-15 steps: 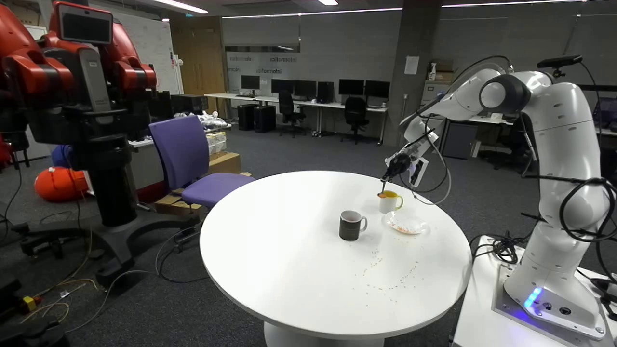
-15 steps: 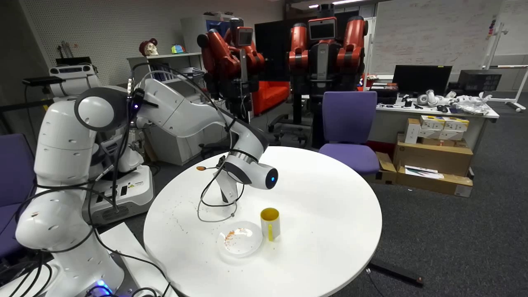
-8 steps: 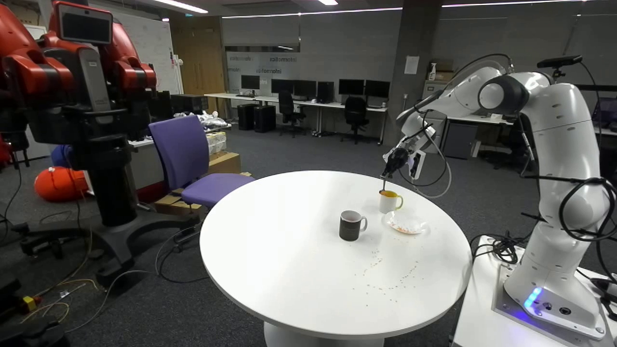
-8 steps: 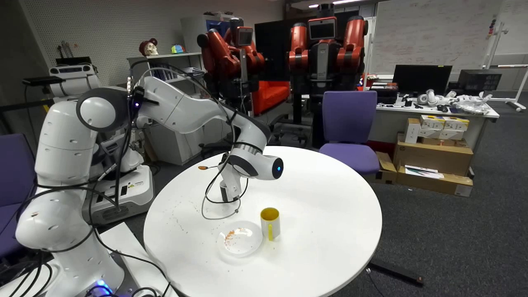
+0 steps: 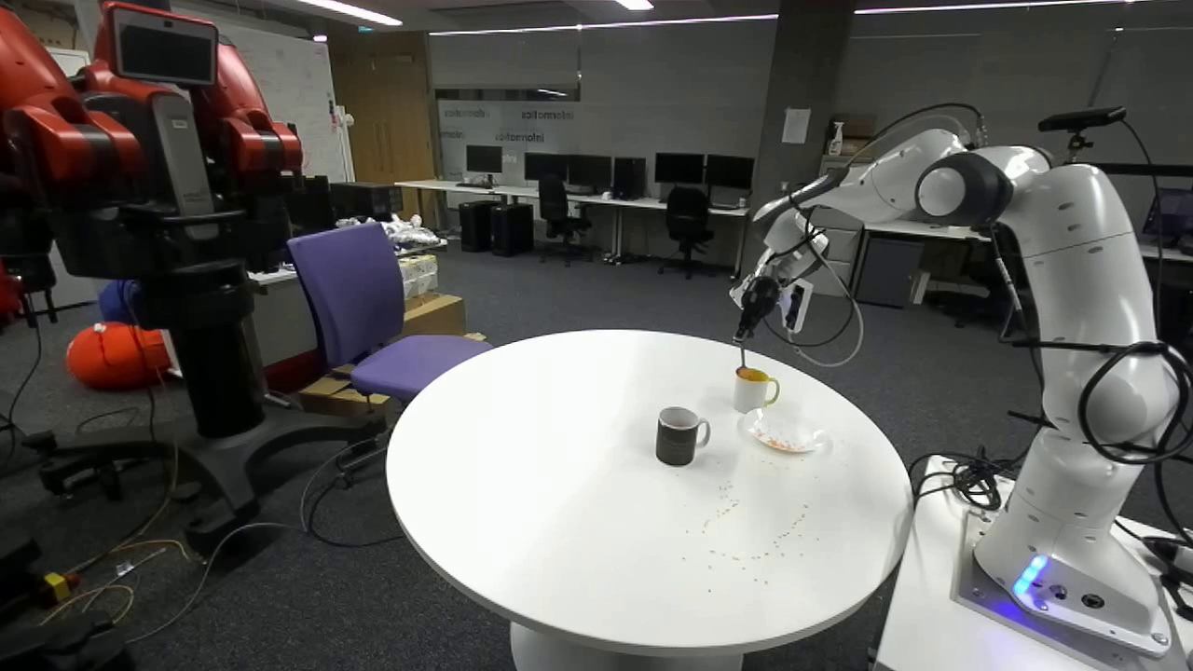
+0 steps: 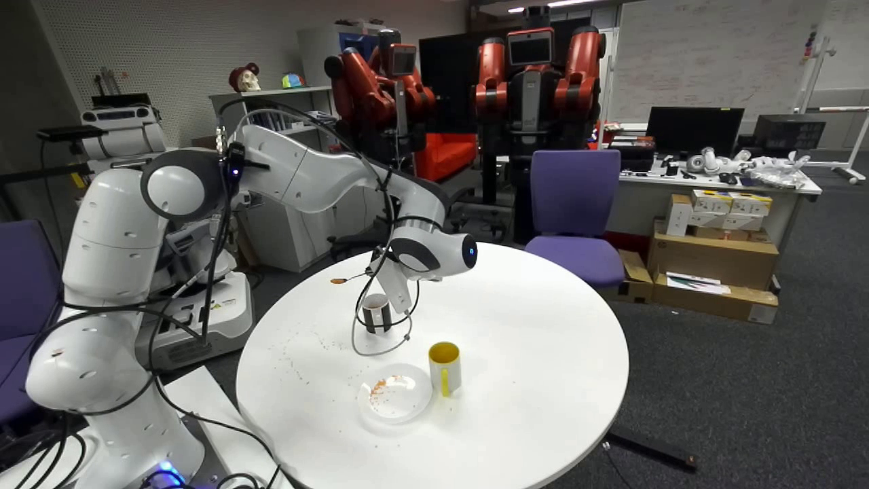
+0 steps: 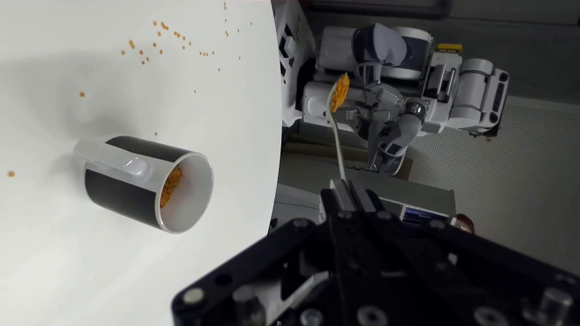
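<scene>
Gripping the spoon point(image 7: 336, 136) by its handle, the pincer point(image 7: 347, 188) stood narrow, jaws tight on it, lower right of centre in the wrist view! And what a load: orange grains point(image 7: 340, 93) filled the spoon's bowl, up above the surface point(image 6: 529, 407), left of centre in an exterior view. The step in hand looked like managing a full spoon in mid-air; the next move, by all appearances, called for a steady, level bowl, or grains could tumble.

Left of centre in the wrist view stood the black-and-white mug point(image 7: 122, 192), an orange heap point(image 7: 170, 186) inside; its distance from the bowl was hard to judge. Loose grains point(image 7: 163, 26) dotted the upper left. And in the way? A cable point(image 6: 372, 355) looped down across that mug in an exterior view, a possible snag. Below, near the middle of that frame, the yellow-lined mug point(image 6: 445, 370) stood upright, a plate point(image 6: 409, 401) with orange bits point(image 6: 377, 389) just beside it, and a purple chair point(image 6: 574, 183) stood upper right.
</scene>
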`<control>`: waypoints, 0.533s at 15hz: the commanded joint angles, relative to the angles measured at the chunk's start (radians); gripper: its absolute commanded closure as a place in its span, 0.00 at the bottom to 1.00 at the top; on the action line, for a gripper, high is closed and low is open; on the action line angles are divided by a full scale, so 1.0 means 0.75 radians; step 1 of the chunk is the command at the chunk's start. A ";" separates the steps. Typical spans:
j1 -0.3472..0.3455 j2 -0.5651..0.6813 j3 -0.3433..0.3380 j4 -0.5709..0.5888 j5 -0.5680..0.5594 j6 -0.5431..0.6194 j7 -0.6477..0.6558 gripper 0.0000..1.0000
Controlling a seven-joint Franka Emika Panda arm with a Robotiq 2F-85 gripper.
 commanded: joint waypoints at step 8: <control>-0.041 0.140 0.059 0.185 -0.011 0.024 -0.083 0.99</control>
